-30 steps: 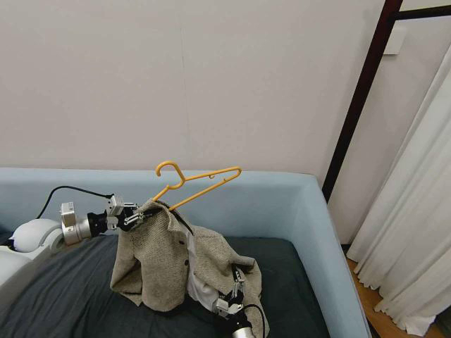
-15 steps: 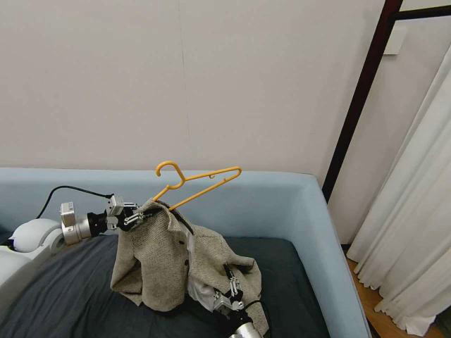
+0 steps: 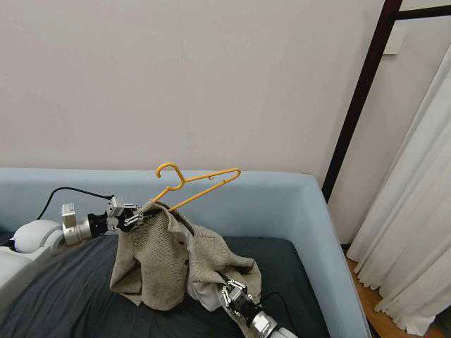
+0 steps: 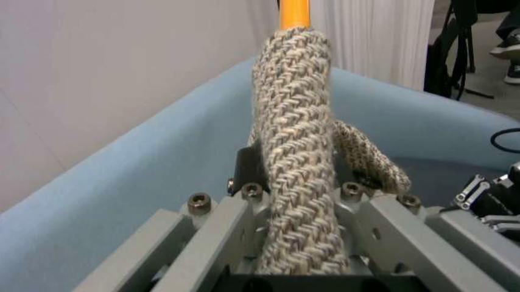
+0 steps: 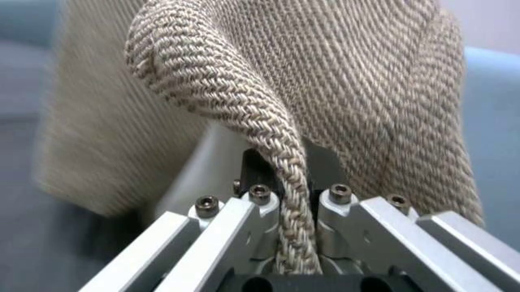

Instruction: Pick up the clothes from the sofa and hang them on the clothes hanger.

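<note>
A beige herringbone jacket (image 3: 168,257) hangs by one shoulder from an orange hanger (image 3: 197,183) above the blue sofa (image 3: 310,232). My left gripper (image 3: 132,218) is shut on the jacket's shoulder and the hanger arm inside it; in the left wrist view the woven cloth (image 4: 299,152) runs between the fingers with the hanger (image 4: 294,13) sticking out beyond. My right gripper (image 3: 232,290) is low at the jacket's lower right edge, shut on a fold of the fabric (image 5: 268,140). The hanger's other arm is bare.
The dark seat cushion (image 3: 63,296) lies under the jacket. A dark clothes-rack post (image 3: 356,105) rises beside the sofa's right end. White curtains (image 3: 416,232) hang at the far right. A plain wall is behind.
My right gripper has shifted slightly right along the jacket's lower edge, holding the fabric. The left gripper and hanger have stayed in place.
</note>
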Controlling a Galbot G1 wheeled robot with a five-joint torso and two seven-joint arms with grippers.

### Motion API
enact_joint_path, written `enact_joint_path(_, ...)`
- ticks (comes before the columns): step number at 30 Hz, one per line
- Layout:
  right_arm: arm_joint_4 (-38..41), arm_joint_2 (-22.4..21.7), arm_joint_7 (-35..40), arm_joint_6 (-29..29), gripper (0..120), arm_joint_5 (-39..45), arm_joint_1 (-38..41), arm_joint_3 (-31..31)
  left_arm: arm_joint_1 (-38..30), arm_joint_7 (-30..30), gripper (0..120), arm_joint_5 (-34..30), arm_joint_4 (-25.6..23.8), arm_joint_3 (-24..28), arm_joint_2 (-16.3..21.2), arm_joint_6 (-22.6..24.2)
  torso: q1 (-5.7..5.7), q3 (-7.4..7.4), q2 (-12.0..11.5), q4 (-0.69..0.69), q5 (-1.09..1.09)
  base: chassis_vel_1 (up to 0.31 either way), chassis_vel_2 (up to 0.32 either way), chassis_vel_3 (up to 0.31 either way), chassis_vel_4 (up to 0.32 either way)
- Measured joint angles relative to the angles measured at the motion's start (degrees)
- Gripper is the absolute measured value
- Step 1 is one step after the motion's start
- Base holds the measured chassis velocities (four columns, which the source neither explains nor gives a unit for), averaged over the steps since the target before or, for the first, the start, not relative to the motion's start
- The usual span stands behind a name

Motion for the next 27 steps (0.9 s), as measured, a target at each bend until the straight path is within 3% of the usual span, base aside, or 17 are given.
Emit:
enact_joint_path(1, 0.27, -0.43, -5.64, 1.63, 1, 4.99, 0.46, 0.28, 0.0, 0.09, 6, 0.06, 0.07, 0.03, -0.04, -0.04, 0.0, 0.0, 0.0, 0.0, 0.0, 0.0, 0.0, 0.0, 0.0)
enact_joint_path(4, 0.32, -0.6, -10.73, 2.99, 1, 8.82, 0.95, 0.9, 0.04, 0.2, 6, 0.08, 0.09, 0.03, -0.09, -0.09, 0.0, 0.0, 0.0, 0.0, 0.0, 0.0, 0.0, 0.0, 0.0)
enact_joint_path(5, 0.32, -0.67, -18.67, 4.5, 1, 14.91, 1.79, 2.7, 0.22, 0.3, 6, 0.09, 0.11, 0.03, -0.19, -0.26, 0.0, 0.0, 0.0, 0.0, 0.01, 0.0, 0.0, 0.0, 0.0)
enact_joint_path(6, 0.35, -0.7, -21.44, 4.79, 1, 17.18, 2.14, 3.53, 0.31, 0.33, 6, 0.09, 0.13, 0.03, -0.23, -0.43, 0.0, 0.0, 0.0, 0.01, 0.0, 0.0, 0.0, 0.0, 0.0)
enact_joint_path(8, 0.55, -0.82, -24.95, 4.88, 1, 20.16, 2.62, 4.8, 0.42, 0.36, 6, 0.07, 0.14, 0.01, -0.25, -0.61, 0.0, 0.0, 0.0, 0.01, 0.0, 0.0, 0.0, 0.0, 0.0)
enact_joint_path(12, 3.4, -2.4, -41.02, 1.48, 1, 36.84, 5.24, 10.94, 1.15, 1.4, 6, -1.21, -0.77, -0.18, -0.04, -1.04, 0.0, 0.0, 0.0, 0.01, 0.0, 0.0, 0.0, 0.0, 0.0)
enact_joint_path(19, 4.88, -4.06, -43.55, -3.27, 1, 46.5, 7.38, 15.16, 1.21, 2.64, 6, -3.0, -1.42, -0.24, 0.49, -1.69, 0.0, 0.0, 0.0, 0.0, 0.0, 0.0, 0.0, 0.0, 0.0)
enact_joint_path(27, 12.84, -6.75, -36.86, -12.75, 1, 59.43, 7.34, 18.97, 1.05, 3.57, 6, -3.5, -2.45, -0.26, 1.36, -2.19, 0.0, 0.0, 0.0, 0.0, 0.0, 0.0, 0.0, 0.0, 0.0)
